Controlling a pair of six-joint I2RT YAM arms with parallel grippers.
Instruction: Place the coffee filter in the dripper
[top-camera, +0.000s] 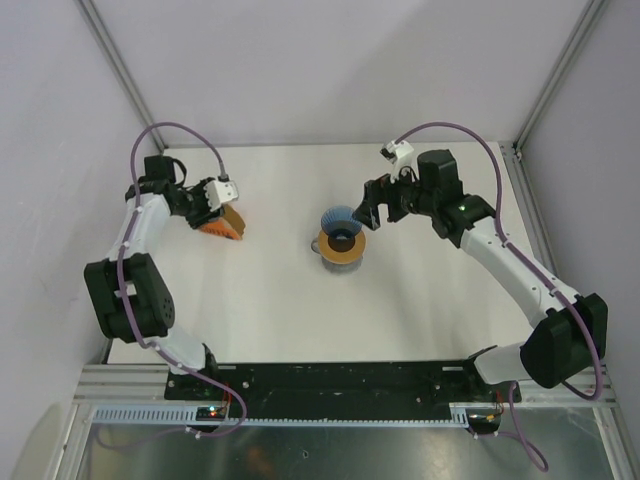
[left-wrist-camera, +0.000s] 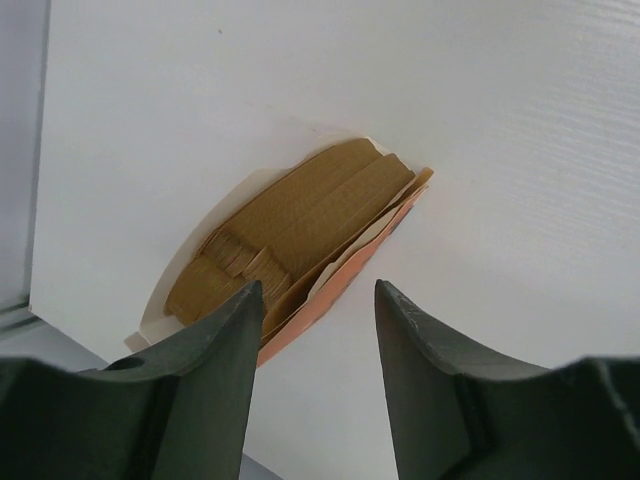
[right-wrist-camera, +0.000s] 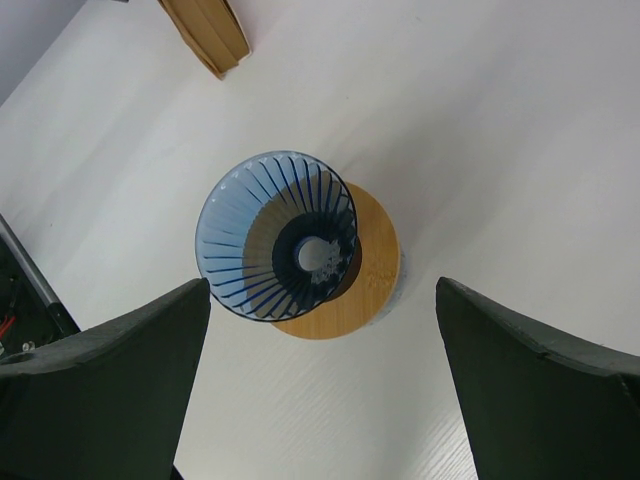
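Coffee filter (left-wrist-camera: 300, 215) papers stand packed in the orange holder (left-wrist-camera: 345, 280) on the white bench (top-camera: 270, 300), just beyond the left gripper (left-wrist-camera: 317, 290), whose fingers (left-wrist-camera: 215, 370) are parted and hold nothing. Across the bench, the blue ribbed dripper (right-wrist-camera: 250, 230) rests on a wooden ring (right-wrist-camera: 375, 270). The right gripper (right-wrist-camera: 322, 290) hovers over it, spread wide and empty.

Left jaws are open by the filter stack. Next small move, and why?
Probably ease the left gripper forward so its jaws straddle a coffee filter edge in the orange holder: the jaws are open and empty, and the dripper holds no filter.
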